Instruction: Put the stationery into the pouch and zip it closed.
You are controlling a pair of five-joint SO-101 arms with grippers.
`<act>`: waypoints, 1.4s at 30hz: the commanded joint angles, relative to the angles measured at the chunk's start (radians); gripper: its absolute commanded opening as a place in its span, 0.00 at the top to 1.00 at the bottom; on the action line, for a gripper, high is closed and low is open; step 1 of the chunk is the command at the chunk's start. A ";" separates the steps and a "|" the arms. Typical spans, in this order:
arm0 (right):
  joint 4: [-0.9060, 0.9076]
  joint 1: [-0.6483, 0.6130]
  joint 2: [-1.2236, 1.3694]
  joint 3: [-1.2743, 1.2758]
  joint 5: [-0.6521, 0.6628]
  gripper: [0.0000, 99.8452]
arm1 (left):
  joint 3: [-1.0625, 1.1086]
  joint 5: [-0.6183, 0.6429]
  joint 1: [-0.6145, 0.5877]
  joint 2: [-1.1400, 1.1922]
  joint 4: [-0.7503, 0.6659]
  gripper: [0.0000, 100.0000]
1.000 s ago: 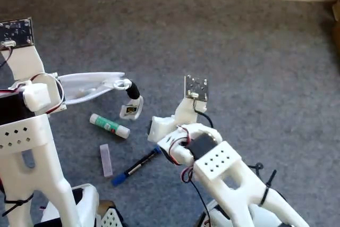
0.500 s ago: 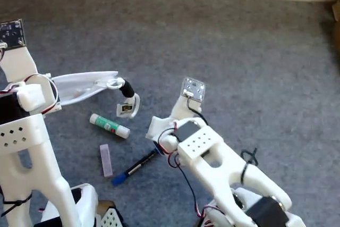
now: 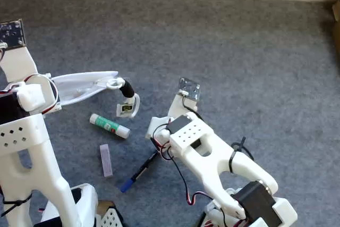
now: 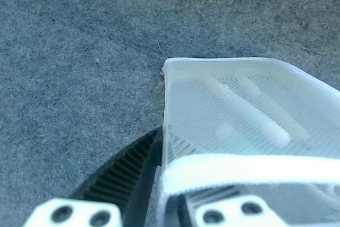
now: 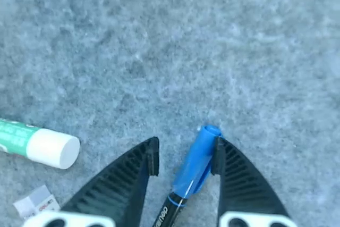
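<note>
My left gripper point(image 4: 162, 150) is shut on the edge of the white mesh pouch point(image 4: 239, 110), which hangs tilted above the carpet point(image 3: 85, 86); its black zip pull point(image 3: 127, 90) dangles at the far end. My right gripper point(image 5: 185, 155) stands open low over the carpet, with the blue end of the pen point(image 5: 195, 164) between its jaws and against one finger. From above, the pen point(image 3: 139, 171) lies slanted with the right gripper point(image 3: 155, 137) over its upper end. Left of it lie a green-and-white glue stick point(image 3: 109, 125) point(image 5: 37, 144) and a pale purple eraser point(image 3: 106, 159).
Grey carpet point(image 3: 255, 62) covers the whole work area, open to the right and at the back. A small white tag point(image 3: 128, 109) hangs below the zip pull. White arm bases point(image 3: 79, 206) stand along the front edge.
The right arm has swung down and closed in on the pen's upper end; the pen has turned a little, its lower tip nearer the front. The left arm shifted the pouch slightly.
</note>
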 commanded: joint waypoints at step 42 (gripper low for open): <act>0.099 0.096 -0.294 0.044 0.333 1.00 | 0.036 0.011 -0.010 -0.001 -0.040 0.99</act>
